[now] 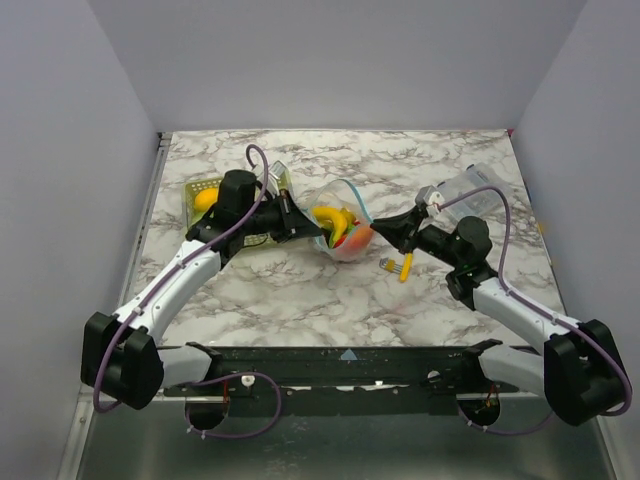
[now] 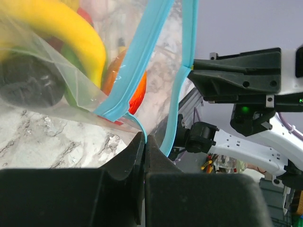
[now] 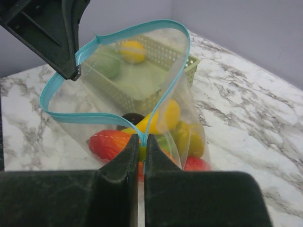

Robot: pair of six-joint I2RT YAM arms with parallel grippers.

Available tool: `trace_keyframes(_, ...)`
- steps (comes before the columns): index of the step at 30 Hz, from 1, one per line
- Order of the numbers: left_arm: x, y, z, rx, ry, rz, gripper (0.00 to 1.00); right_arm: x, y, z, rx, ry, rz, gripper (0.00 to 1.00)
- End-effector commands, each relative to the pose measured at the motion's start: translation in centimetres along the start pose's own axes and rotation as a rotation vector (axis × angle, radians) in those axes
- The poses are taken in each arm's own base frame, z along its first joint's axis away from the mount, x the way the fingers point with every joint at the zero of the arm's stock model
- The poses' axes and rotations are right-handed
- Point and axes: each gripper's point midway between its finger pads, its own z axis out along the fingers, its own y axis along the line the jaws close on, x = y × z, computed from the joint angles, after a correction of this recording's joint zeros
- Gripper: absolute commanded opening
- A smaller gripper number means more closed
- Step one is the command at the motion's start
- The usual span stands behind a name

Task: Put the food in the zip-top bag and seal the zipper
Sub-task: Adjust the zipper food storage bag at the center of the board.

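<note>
The clear zip-top bag (image 1: pixel 345 228) sits mid-table, its mouth spread open between my two grippers. Its light-blue zipper (image 3: pixel 113 40) forms an open loop, also seen in the left wrist view (image 2: pixel 142 52). Inside lies the food (image 3: pixel 161 116): red, yellow, orange and green toy pieces, also visible in the left wrist view (image 2: pixel 71 28). My left gripper (image 2: pixel 145 139) is shut on the left end of the zipper. My right gripper (image 3: pixel 142 139) is shut on the right end. More toy food (image 1: pixel 206 198) lies in the green basket (image 1: pixel 280 178).
A thin yellow stick with a silver tip (image 1: pixel 405 266) lies on the marble just right of the bag. A smaller clear plastic piece (image 1: pixel 478 190) lies at the back right. The green basket also shows behind the bag in the right wrist view (image 3: pixel 189 64).
</note>
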Motion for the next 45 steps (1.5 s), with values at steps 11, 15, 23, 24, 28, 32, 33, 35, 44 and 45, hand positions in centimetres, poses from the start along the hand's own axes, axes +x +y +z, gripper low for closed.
trace_keyframes(11, 3.9, -4.3, -6.5, 0.186, -0.126, 0.342, 0.38, -1.0, 3.6, -0.6, -0.176, 0.163, 0.196, 0.0)
trace_keyframes(15, 4.6, -5.1, -9.2, 0.16, -0.167, 0.512, 0.48, -1.6, 6.6, -0.4, -0.309, 0.184, 0.26, 0.0)
trace_keyframes(23, 2.0, -5.5, -15.6, -0.103, -0.385, 0.71, 0.62, -1.7, 8.4, 1.6, -0.384, 0.229, 0.307, 0.0)
trace_keyframes(24, 1.8, -6.3, -15.9, -0.085, -0.393, 0.732, 0.63, -1.6, 8.4, 1.8, -0.385, 0.242, 0.311, 0.0)
trace_keyframes(28, 1.9, -10.2, -14.4, 0.115, -0.35, 0.837, 0.63, -2.7, 7.8, 2.1, -0.324, 0.213, 0.345, 0.0)
trace_keyframes(32, 3.2, -13.0, -11.0, 0.247, -0.24, 1.073, 0.63, -3.1, 8.0, 2.0, -0.334, 0.218, 0.364, 0.0)
trace_keyframes(33, 3.8, -13.1, -10.0, 0.273, -0.213, 1.147, 0.63, -2.9, 7.9, 2.0, -0.328, 0.214, 0.362, 0.0)
trace_keyframes(35, 4.1, -12.8, -8.2, 0.281, -0.168, 1.273, 0.64, -2.2, 7.7, 2.0, -0.31, 0.223, 0.372, 0.0)
trace_keyframes(44, 5.1, -7.2, 1.3, 0.134, 0.12, 1.527, 0.67, -1.8, 8.7, 0.9, -0.341, 0.209, 0.374, 0.0)
trace_keyframes(45, 5.3, -6.6, 1.9, 0.132, 0.144, 1.543, 0.67, -1.8, 8.9, 0.8, -0.35, 0.22, 0.372, 0.0)
